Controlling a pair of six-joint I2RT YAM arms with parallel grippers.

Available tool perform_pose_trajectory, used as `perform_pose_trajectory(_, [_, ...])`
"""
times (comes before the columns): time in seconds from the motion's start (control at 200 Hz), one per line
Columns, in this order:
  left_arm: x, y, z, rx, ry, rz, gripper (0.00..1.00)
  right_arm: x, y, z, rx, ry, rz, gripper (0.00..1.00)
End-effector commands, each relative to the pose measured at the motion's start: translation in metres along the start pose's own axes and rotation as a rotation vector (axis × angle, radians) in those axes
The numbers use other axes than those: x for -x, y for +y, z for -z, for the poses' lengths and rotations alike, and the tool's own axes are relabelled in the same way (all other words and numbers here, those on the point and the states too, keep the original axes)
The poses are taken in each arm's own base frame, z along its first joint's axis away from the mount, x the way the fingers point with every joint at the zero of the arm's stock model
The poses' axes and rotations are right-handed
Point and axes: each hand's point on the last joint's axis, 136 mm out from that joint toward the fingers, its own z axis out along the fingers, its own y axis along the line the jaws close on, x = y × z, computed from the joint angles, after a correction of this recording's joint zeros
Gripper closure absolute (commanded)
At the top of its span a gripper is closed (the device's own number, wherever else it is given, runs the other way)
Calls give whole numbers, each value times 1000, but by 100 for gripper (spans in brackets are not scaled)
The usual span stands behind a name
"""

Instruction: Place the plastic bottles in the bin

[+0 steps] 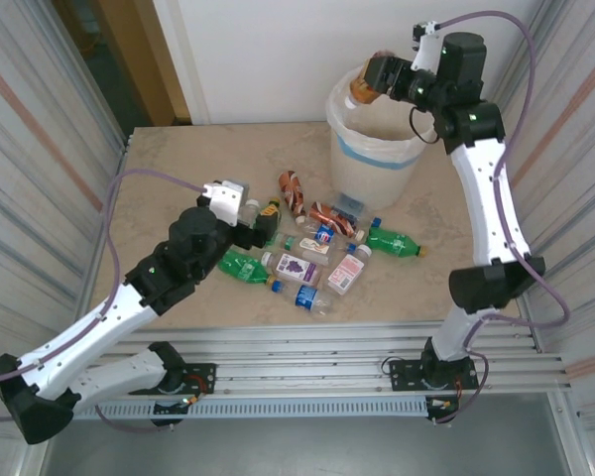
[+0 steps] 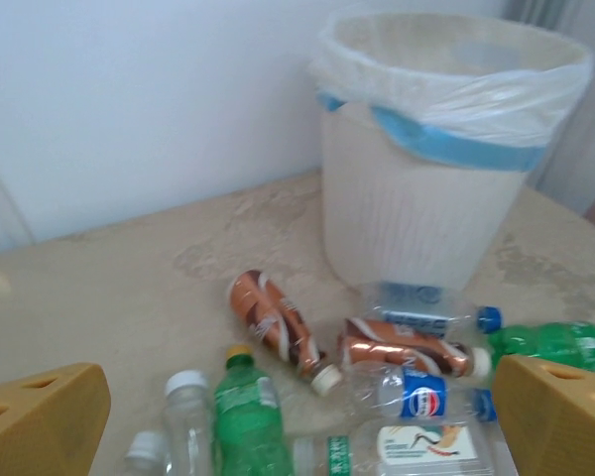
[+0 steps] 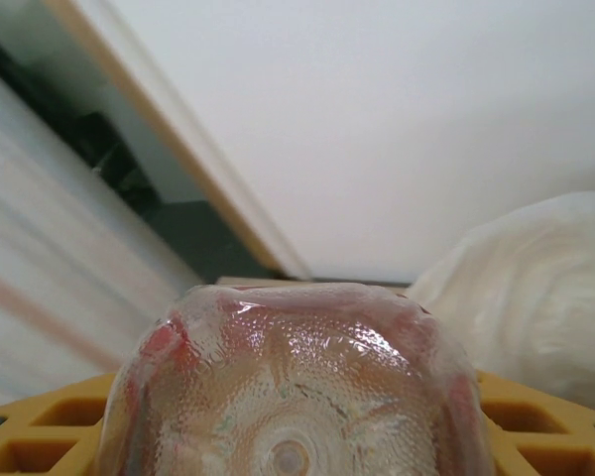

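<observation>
**Held bottle at the bin mouth; left arm open over the pile**

The right gripper is raised at the far side of the table and is closed partway on a brown-tinted bottle. In the right wrist view the same bottle is seen end-on, its clear base dimpled and moulded, and it is clamped between the yellow lattice fingers. Its long axis is therefore judged to run along the fingers, away from that camera. From above, the bottle is placed over the left part of the mouth of the bin, close to the rim. A release here is judged likely to land inside, though the margin to the rim looks thin.

The bin is a tall, round, ribbed white bucket with a pale blue band. A thin, crinkled translucent liner is folded over its rim.

The left gripper is spread wide and nothing is held in it. It is the nearer arm to the loose plastic bottles, which lie on their sides on the table in front of the bin. A green bottle lies just ahead between its fingers, with its long axis pointing away, across the closing line.
</observation>
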Motion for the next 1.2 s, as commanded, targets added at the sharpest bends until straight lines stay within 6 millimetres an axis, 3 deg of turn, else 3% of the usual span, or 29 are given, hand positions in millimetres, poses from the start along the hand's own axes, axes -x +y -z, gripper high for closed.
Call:
perform_pose_trajectory(0.0, [-17, 28, 3, 93, 67, 48, 1, -5, -41, -22, -156, 36, 60, 65])
perform_pose_trajectory(0.286, [-62, 78, 2, 210, 241, 158, 1, -31, -94, -58, -278, 126, 84, 62])
perform_pose_trajectory(0.401, [-76, 88, 4, 241, 272, 177, 1, -50, -108, -71, -286, 180, 73, 61])
perform_pose_trajectory(0.581, [-88, 99, 6, 261, 309, 188, 1, -73, -122, -84, -301, 243, 68, 52])
perform_pose_trajectory(0.932, [-125, 116, -9, 220, 436, 243, 1, -82, -123, -80, -338, 281, 100, 26])
perform_pose_trajectory(1.197, [-154, 116, -24, 183, 600, 199, 2, -63, -105, -66, -336, 231, 120, 15])
